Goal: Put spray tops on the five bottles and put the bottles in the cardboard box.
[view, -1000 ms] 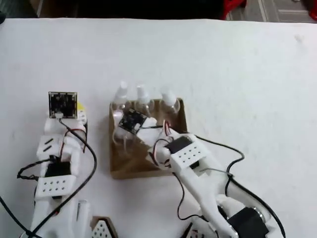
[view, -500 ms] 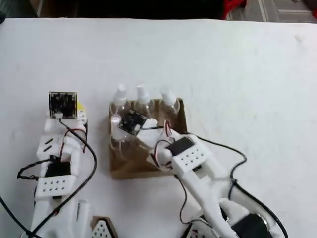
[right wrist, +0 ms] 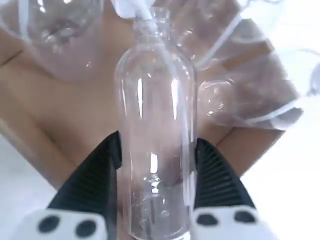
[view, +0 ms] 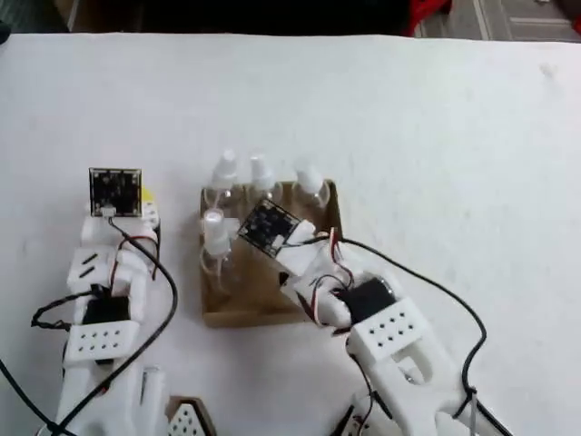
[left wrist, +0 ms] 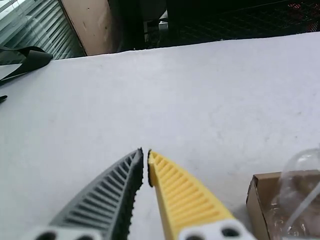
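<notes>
Left jaws shut and empty beside the box [view: 259, 316]; right jaws clamped on a bottle [right wrist: 155, 125] in it.
At far left on the white counter [view: 436, 118], left arm [view: 109, 272], its grey and yellow fingers [left wrist: 112, 195] meeting tip to tip with nothing between, above bare counter with a box corner just beside. In the middle, the cardboard box, three bottles [view: 261, 177] with white spray tops in a row along its far wall. In the box's middle, the clear bottle with its top on, gripped at the body by the black fingers [right wrist: 95, 180] of the right jaws, one against each side. At right, right arm [view: 390, 336] reaching in over the box's near edge.
</notes>
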You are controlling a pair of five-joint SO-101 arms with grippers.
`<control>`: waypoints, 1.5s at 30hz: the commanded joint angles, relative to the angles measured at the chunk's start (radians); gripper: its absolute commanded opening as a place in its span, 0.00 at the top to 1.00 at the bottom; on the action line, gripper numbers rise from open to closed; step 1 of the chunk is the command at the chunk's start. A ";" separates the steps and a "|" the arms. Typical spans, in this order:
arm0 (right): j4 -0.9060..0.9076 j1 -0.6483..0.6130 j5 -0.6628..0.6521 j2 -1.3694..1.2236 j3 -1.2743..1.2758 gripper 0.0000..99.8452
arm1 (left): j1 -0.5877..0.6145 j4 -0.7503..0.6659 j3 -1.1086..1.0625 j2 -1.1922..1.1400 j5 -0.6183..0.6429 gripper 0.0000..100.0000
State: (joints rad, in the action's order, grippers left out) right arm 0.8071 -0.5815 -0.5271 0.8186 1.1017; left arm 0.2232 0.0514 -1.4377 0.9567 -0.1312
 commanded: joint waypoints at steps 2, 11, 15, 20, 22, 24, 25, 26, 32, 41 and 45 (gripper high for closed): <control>0.007 0.007 -0.006 0.085 0.015 0.98 | -0.007 -0.029 0.008 0.005 0.000 0.98; 0.010 0.010 -0.043 0.143 0.049 0.98 | -0.007 -0.029 0.008 0.005 0.000 0.98; 0.008 0.010 -0.046 0.206 0.075 0.98 | -0.007 -0.029 0.008 0.005 0.000 0.98; 0.008 0.012 -0.046 0.331 0.130 0.98 | -0.007 -0.029 0.008 0.005 0.000 0.98; 0.010 0.008 -0.049 0.384 0.157 0.98 | -0.007 -0.029 0.008 0.005 0.000 0.98; 0.010 0.008 -0.048 0.443 0.180 0.98 | -0.007 -0.029 0.008 0.005 0.000 0.98; 0.012 0.010 -0.048 0.470 0.192 0.98 | -0.007 -0.029 0.008 0.005 0.000 0.98; 0.015 0.007 -0.048 0.498 0.206 0.98 | -0.005 -0.029 0.008 0.005 0.000 0.98; 0.079 -0.048 -0.025 0.697 0.264 0.98 | -0.002 -0.029 0.008 0.007 0.000 0.98; 0.226 -0.051 0.026 0.993 0.279 0.98 | -0.002 -0.029 0.008 0.007 0.000 0.98; 0.229 -0.059 0.026 0.980 0.276 0.98 | -0.001 -0.029 0.008 0.007 0.000 0.98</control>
State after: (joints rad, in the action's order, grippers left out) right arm 1.0311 -0.6229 -0.5086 1.7960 1.3963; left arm 0.2232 0.0514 -1.4377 0.9567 -0.1312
